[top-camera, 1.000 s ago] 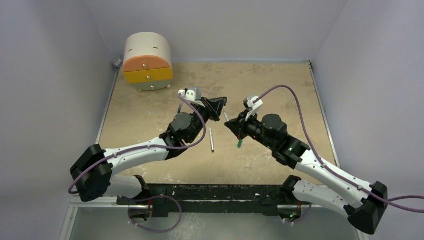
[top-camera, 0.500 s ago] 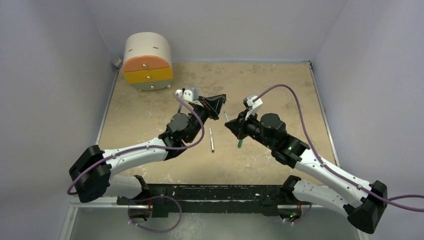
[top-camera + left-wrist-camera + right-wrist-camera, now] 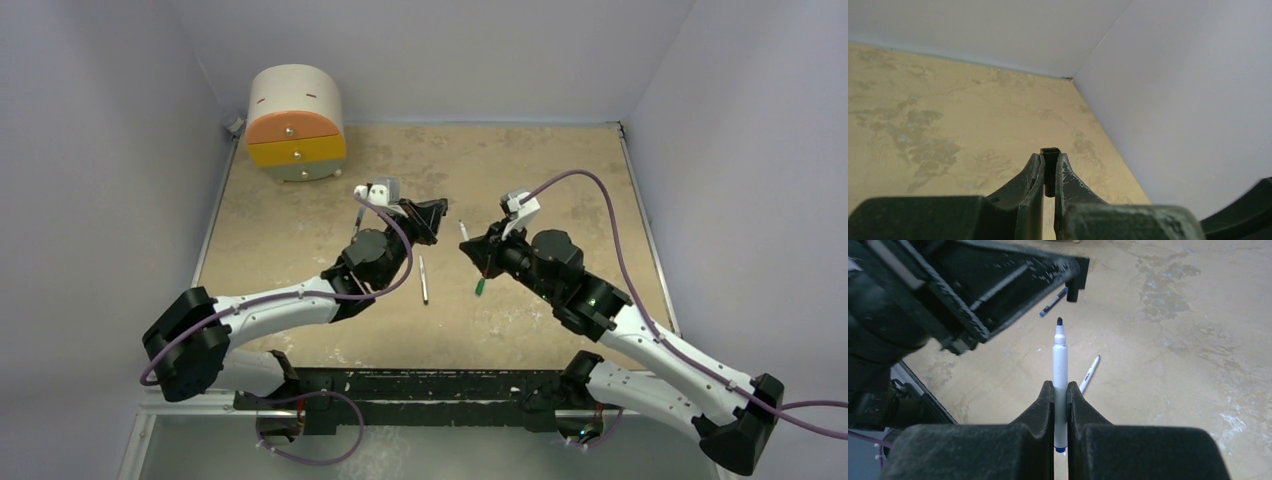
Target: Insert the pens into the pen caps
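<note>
My left gripper (image 3: 438, 212) is shut on the black pen cap (image 3: 1050, 161), whose open end points away from the fingers. My right gripper (image 3: 469, 249) is shut on a white pen (image 3: 1060, 360) with its dark tip (image 3: 1059, 320) pointing at the left gripper. In the right wrist view the cap (image 3: 1073, 291) sits a short gap beyond the tip and slightly to its right. A second pen (image 3: 424, 280) lies loose on the table between the arms. A dark pen with a green end (image 3: 480, 287) lies under the right gripper. No pale cap is in view.
A round white drawer unit with orange and yellow fronts (image 3: 295, 122) stands at the back left. Pale walls enclose the tan table (image 3: 560, 170) on three sides. In the right wrist view two loose pens (image 3: 1054, 301) (image 3: 1089, 373) lie on the table beyond the held pen.
My right gripper has drawn back to the right with the pen, and the left gripper has shifted slightly. The gap between pen tip and cap has widened a little.
</note>
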`<act>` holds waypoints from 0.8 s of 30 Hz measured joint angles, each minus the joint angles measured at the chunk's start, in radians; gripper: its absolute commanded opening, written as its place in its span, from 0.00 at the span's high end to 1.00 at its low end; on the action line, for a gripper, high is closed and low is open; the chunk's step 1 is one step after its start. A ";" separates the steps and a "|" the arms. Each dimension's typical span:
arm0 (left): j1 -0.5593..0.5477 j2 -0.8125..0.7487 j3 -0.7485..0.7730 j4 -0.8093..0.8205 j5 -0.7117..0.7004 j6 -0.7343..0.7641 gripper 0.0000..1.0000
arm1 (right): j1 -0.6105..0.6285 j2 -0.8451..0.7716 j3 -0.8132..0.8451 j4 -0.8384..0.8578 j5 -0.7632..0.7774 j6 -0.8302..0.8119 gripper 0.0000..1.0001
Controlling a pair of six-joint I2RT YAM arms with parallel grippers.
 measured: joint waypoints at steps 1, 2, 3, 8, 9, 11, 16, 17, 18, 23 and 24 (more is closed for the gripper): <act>0.000 0.010 0.001 -0.020 -0.015 -0.014 1.00 | 0.000 -0.011 0.000 -0.016 0.014 0.003 1.00; 0.000 0.025 0.002 -0.044 -0.032 -0.034 1.00 | 0.000 -0.022 0.000 -0.027 0.021 0.006 1.00; 0.000 0.045 0.004 -0.075 -0.048 -0.056 1.00 | 0.000 -0.038 0.000 -0.038 0.031 0.007 1.00; 0.000 0.188 0.045 -0.278 -0.093 -0.148 1.00 | 0.000 -0.106 0.014 -0.083 0.072 0.010 1.00; 0.000 0.216 0.051 -0.315 -0.092 -0.162 1.00 | 0.000 -0.116 0.018 -0.090 0.080 0.010 1.00; 0.000 0.264 0.066 -0.386 -0.090 -0.182 1.00 | 0.000 -0.123 0.018 -0.097 0.092 0.010 1.00; 0.000 0.409 0.179 -0.552 -0.073 -0.203 1.00 | 0.000 -0.121 0.018 -0.121 0.097 0.010 1.00; 0.000 0.437 0.205 -0.579 -0.066 -0.208 1.00 | 0.000 -0.121 0.018 -0.122 0.097 0.010 1.00; 0.000 0.462 0.227 -0.602 -0.058 -0.210 1.00 | 0.000 -0.122 0.018 -0.122 0.097 0.010 1.00; 0.000 0.559 0.315 -0.731 -0.022 -0.225 1.00 | 0.000 -0.131 0.018 -0.127 0.099 0.010 1.00; 0.000 0.578 0.339 -0.752 -0.019 -0.231 0.98 | 0.000 -0.135 0.018 -0.127 0.100 0.010 1.00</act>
